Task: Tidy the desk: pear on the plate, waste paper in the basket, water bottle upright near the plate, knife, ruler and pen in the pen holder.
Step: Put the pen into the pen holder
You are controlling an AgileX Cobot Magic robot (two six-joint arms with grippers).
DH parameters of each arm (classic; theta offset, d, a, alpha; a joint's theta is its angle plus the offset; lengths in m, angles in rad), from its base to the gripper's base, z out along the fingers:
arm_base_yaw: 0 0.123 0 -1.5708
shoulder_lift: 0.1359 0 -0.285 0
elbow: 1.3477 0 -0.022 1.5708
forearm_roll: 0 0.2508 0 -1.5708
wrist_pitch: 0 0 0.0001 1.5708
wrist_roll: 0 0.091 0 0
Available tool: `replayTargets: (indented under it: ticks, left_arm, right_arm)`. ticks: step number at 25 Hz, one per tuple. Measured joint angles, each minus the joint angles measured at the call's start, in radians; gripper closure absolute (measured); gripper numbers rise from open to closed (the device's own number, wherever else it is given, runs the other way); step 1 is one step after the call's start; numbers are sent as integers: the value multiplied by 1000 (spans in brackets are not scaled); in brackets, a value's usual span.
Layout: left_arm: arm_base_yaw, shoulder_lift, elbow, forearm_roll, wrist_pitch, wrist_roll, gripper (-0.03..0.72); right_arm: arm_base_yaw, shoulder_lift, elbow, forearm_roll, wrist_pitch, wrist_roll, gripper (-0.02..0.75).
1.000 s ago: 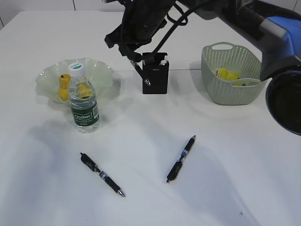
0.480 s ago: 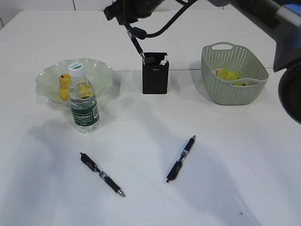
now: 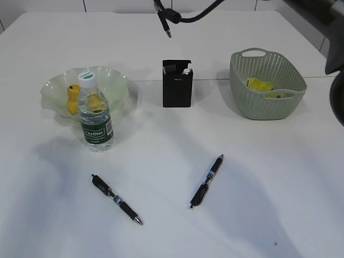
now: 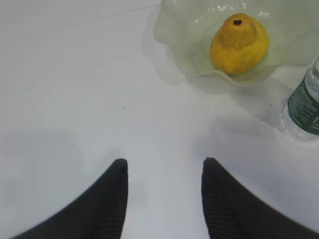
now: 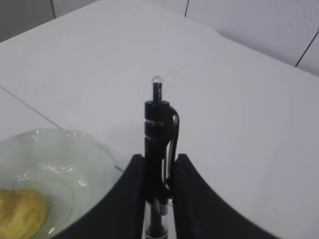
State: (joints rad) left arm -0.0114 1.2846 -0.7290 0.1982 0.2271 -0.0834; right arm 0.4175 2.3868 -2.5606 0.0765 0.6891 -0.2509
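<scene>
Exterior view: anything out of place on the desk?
Two pens lie loose on the desk, not in the pen holder. A third pen is clamped in the right end effector, high above the holder. Nothing spilled or damaged.

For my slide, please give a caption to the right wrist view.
Black gripper clamps a black clip pen above the white desk, wavy pale green glass plate below.
</scene>
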Motion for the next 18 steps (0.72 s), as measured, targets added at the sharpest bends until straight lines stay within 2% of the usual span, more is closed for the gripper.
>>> replayTargets:
  ticks: [7,18]
  left_arm:
    - [0,0,0,1,0,0,348]
    - [0,0,0,5,-2,0,348]
  right_arm:
    - [-31,0,6,-6,-145,-28,633]
    - [-31,6,201,-10,-435,-61,633]
